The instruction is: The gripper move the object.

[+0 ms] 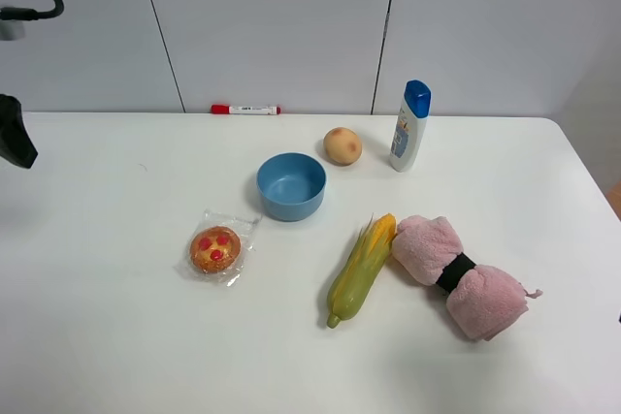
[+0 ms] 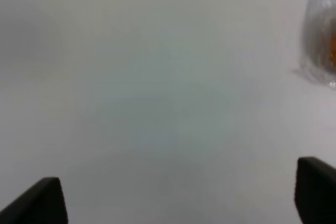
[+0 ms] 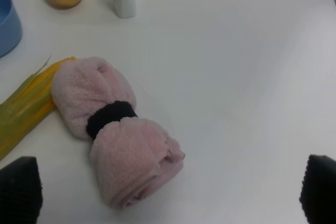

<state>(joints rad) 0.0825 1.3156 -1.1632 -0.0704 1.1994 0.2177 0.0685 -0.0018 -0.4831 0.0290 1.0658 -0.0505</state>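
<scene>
one marker pen (image 1: 245, 110) lies well apart from the wide-spread left hand (image 2: 178, 198).

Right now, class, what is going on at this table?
Nothing is being handled yet. The marker pen with the red cap lies untouched at the table's far edge by the wall, behind the blue bowl. The left gripper is open over bare table near the wrapped snack. The right gripper is open too, near the pink towel roll.
</scene>
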